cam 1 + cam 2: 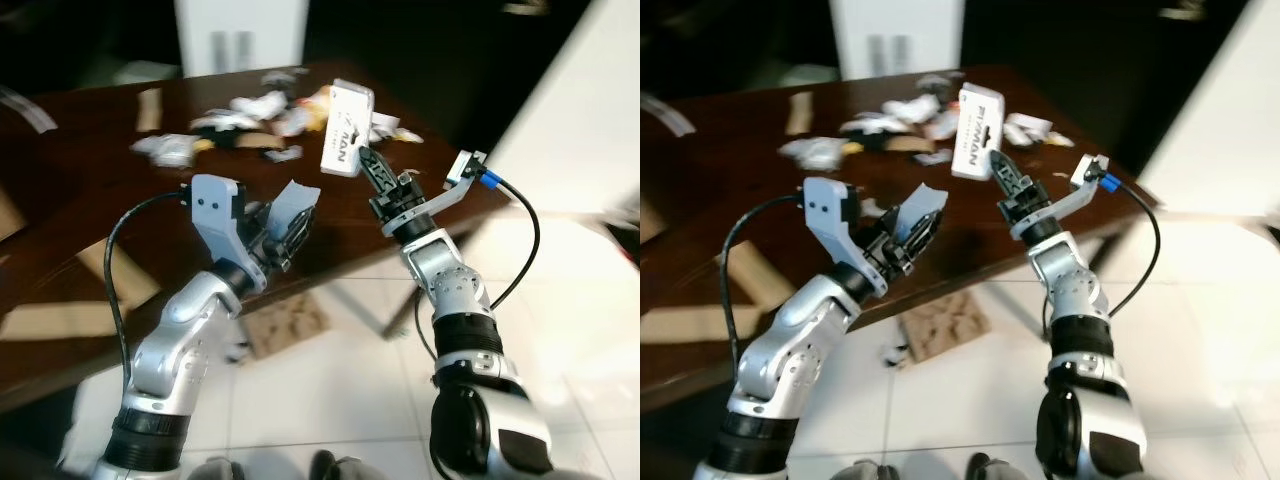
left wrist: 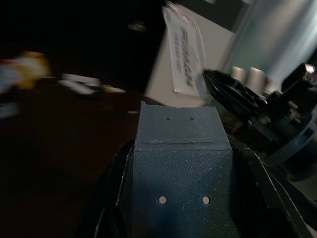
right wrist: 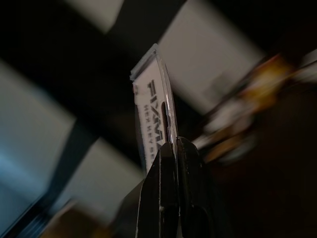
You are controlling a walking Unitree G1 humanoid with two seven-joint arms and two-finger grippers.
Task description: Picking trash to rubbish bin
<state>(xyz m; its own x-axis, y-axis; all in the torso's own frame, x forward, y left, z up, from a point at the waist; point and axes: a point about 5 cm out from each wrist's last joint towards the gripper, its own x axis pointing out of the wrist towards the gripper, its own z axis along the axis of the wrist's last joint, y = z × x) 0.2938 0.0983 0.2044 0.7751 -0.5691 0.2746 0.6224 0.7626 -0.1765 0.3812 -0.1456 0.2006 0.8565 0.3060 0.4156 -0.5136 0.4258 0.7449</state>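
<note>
In the head views we are holding a white printed packet (image 1: 347, 130) clamped in our right gripper (image 1: 377, 168) above the worktop, while our left gripper (image 1: 290, 228) is pinching a grey card (image 1: 295, 196). Litter (image 1: 240, 125) is lying near the far edge.

In the left wrist view the grey card is sitting squarely between the fingers.

In the right wrist view only the packet's lower edge is being pinched, so we should be carrying both steadily to the bin.

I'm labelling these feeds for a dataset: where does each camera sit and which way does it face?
Left eye view: on the head, looking down at the brown table; both arms show.
Right eye view: same scene; right gripper pinches the white packet.
Left wrist view: along the left gripper, holding a grey card.
Right wrist view: along shut fingers.
Both wrist views share the packet.
</note>
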